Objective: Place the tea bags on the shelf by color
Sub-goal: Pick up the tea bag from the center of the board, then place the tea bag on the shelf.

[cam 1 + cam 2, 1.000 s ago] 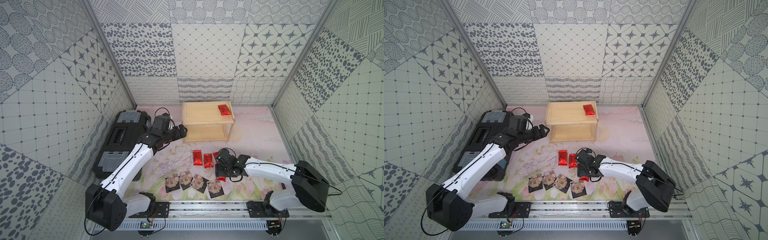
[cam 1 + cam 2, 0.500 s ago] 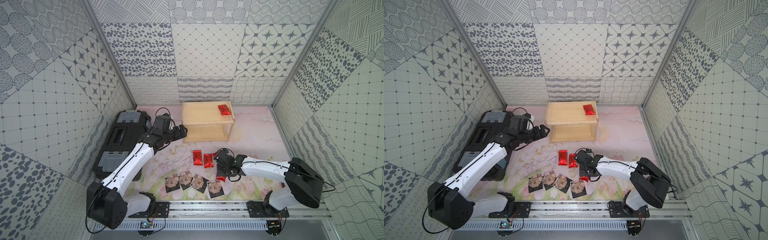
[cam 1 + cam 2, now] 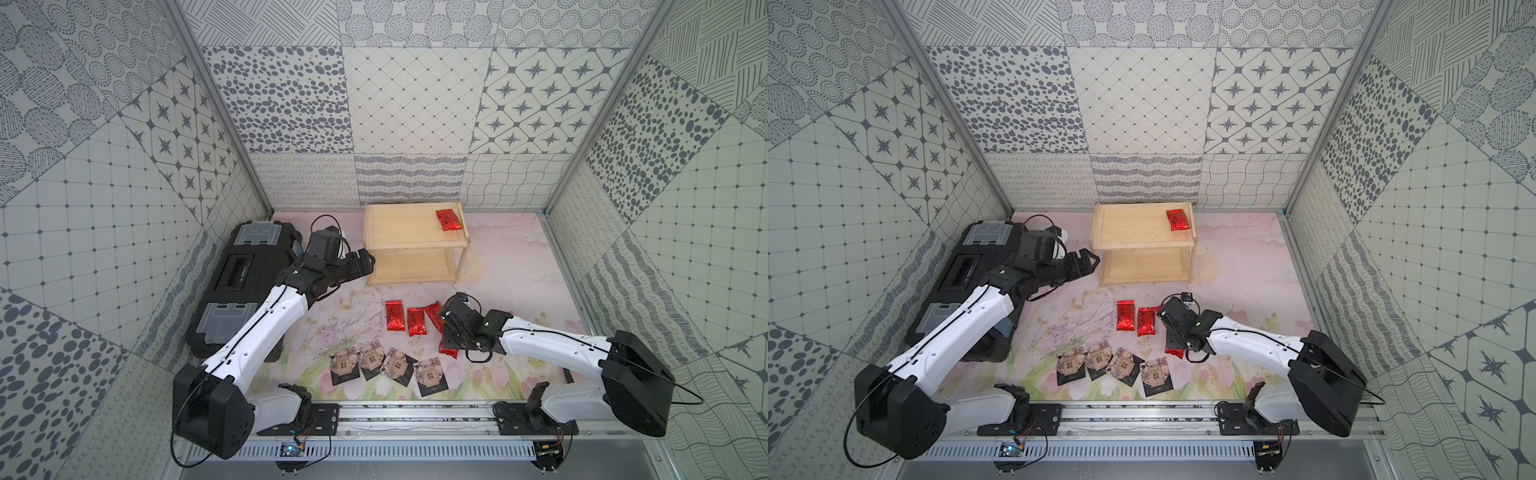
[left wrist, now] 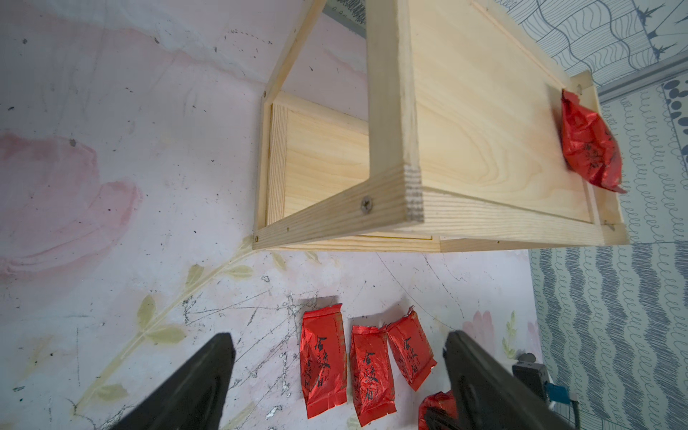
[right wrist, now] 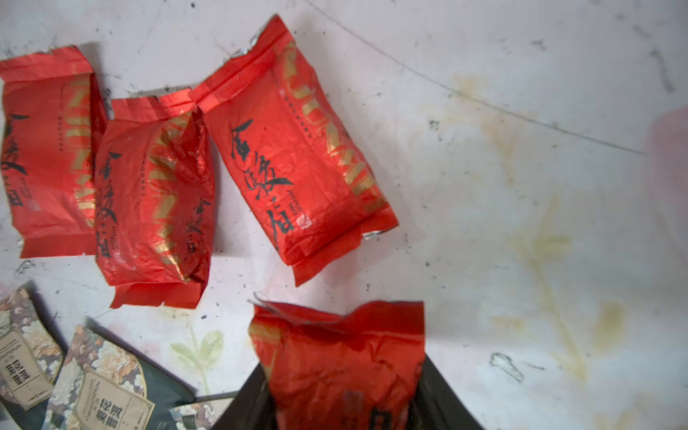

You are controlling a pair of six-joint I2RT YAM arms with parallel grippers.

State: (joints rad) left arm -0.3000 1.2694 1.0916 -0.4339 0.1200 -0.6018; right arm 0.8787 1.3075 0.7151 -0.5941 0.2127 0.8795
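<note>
Pink flower-printed mat is covering the floor, scuffed and scratched, and grey-and-white patterned walls are closing it in on three sides. A black toolbox is lying along the left wall. The pale wooden shelf is standing near the back wall, with one red sachet lying at a corner of its top tier. Three red sachets are lying side by side on the mat in front of it, and four black sachets are overlapping in a row nearer the arm bases.

The right gripper is clamping the fifth red sachet, just beside those three. The left gripper is hovering, jaws spread wide, beside the shelf's left front post.

Against a second ago, the right arm has shifted only slightly. The left arm and the loose sachets are keeping their places.
</note>
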